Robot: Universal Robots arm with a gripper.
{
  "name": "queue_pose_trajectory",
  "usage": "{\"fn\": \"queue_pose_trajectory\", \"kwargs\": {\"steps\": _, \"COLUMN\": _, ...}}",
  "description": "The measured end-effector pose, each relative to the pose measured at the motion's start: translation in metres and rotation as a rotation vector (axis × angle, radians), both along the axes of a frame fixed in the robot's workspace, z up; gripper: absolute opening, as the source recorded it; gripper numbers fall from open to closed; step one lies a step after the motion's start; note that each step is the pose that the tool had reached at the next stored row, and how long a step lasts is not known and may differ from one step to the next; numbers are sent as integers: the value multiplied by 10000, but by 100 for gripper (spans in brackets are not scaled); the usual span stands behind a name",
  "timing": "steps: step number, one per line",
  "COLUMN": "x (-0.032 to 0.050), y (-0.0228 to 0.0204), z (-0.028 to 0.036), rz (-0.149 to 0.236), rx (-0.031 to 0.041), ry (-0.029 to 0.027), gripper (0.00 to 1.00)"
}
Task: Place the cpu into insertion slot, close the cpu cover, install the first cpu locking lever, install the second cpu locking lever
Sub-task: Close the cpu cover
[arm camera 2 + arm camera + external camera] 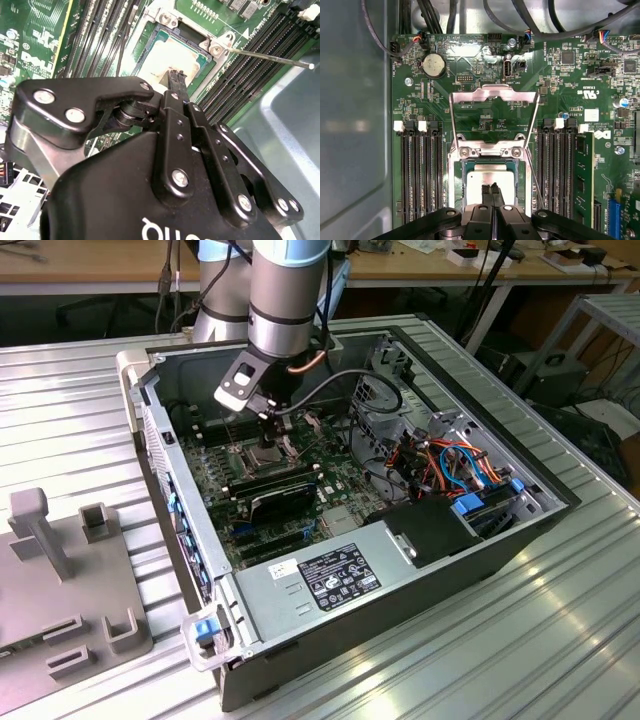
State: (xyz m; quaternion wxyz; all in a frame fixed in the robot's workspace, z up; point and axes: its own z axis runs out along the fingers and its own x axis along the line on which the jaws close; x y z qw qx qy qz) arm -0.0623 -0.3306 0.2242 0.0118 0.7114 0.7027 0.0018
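The cpu lies flat in the insertion slot, its silvery top face up; it also shows in the second wrist view. The cpu cover stands swung open on its hinge, away from the socket. Two thin locking levers stick out free beside the socket, one also seen in the first wrist view. My gripper hovers right over the chip's near edge, fingers pressed together with nothing between them. In the exterior view the gripper hangs over the socket inside the computer case.
Black memory slots flank the socket on both sides, one stick fitted. Cables and a drive bay fill the case at the exterior view's right. The power supply sits at the front. A grey fixture stands outside the case.
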Motion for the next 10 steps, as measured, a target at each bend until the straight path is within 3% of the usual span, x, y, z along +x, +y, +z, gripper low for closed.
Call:
{"fn": "queue_pose_trajectory", "kwargs": {"steps": 2, "x": 0, "y": 0, "z": 73, "rz": 0, "rx": 1, "ry": 0, "gripper": 11}}
{"fn": "queue_pose_trajectory", "kwargs": {"steps": 10, "x": 41, "y": 0, "z": 74, "rz": 0, "rx": 0, "ry": 1, "gripper": 11}}
